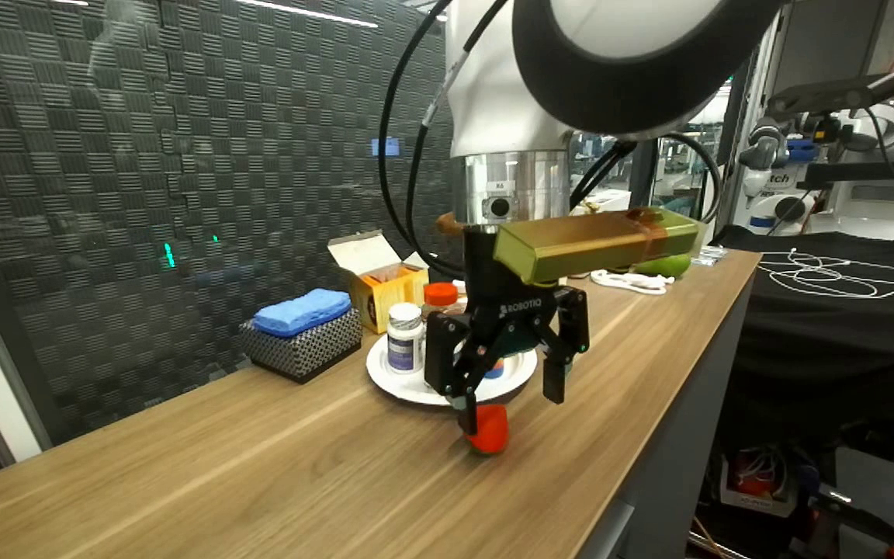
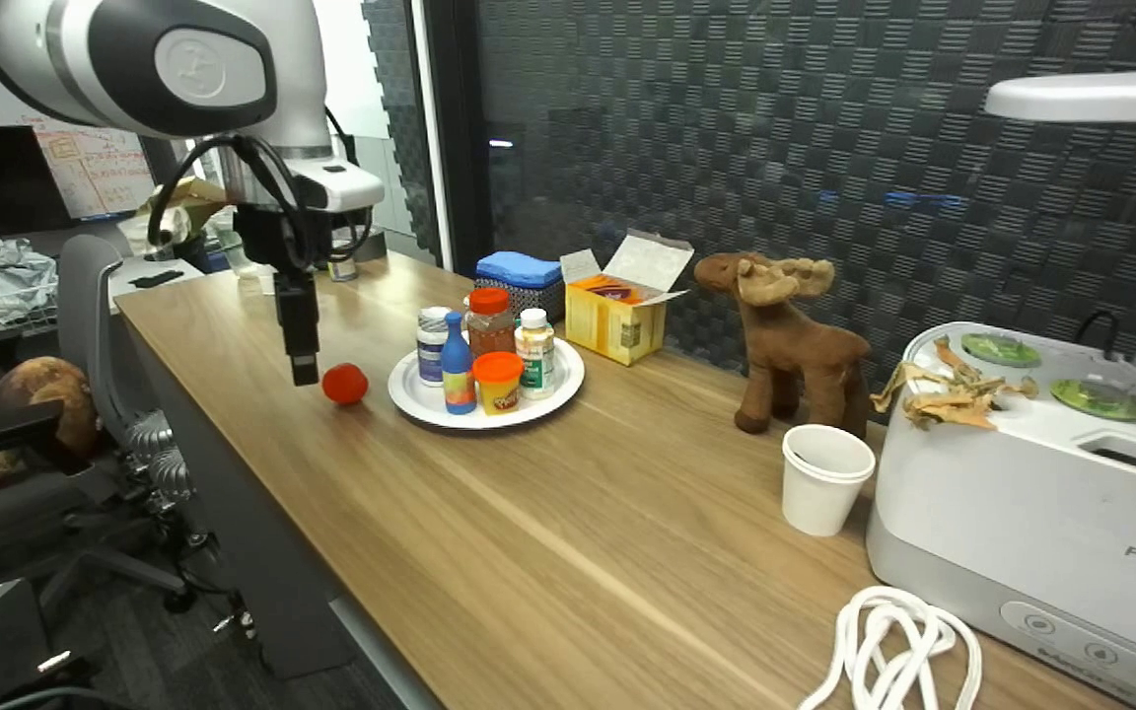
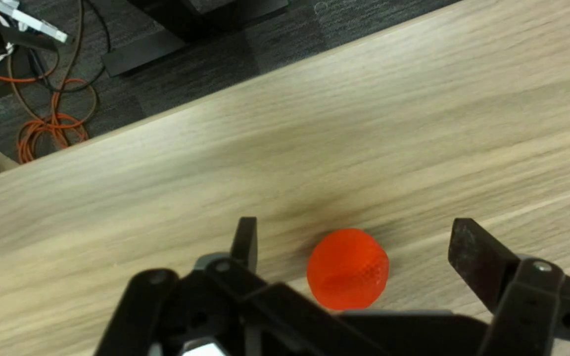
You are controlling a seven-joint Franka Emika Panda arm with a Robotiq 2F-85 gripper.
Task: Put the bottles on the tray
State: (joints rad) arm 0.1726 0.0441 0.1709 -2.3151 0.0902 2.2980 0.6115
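Black claw [image 3: 356,244], spread wide, nothing in its grip: I judge that my work of setting the bottles [image 2: 536,347] on the plate [image 2: 400,396] is all but done, and that I am poised over one last pick. At the left in an exterior view, it hangs just beside a red lump [image 2: 344,384] on the counter [image 2: 529,552]. I can't tell whether that lump is a bottle seen end-on or something else. In the wrist view it sits in the gap between the two fingers [image 3: 245,242], bare wood showing on either side, so neither seems to touch it. How far the tips stand above the wood I cannot tell.

If the lump belongs on the plate, the next move calls for lowering to straddle it, then a gentle squeeze, since a round side may roll. If not, I should lift away.

Right of the lump comes the plate, near the claw but not between its fingers. On it stand, in order, a white bottle with a purple label [image 2: 430,350], a slim blue bottle [image 2: 458,370], a jar with a red lid [image 2: 491,323], a yellow tub [image 2: 499,392] and a white bottle with a green label [image 2: 534,361], all upright. The jar's foot is hidden, so I only take it to be on the plate.
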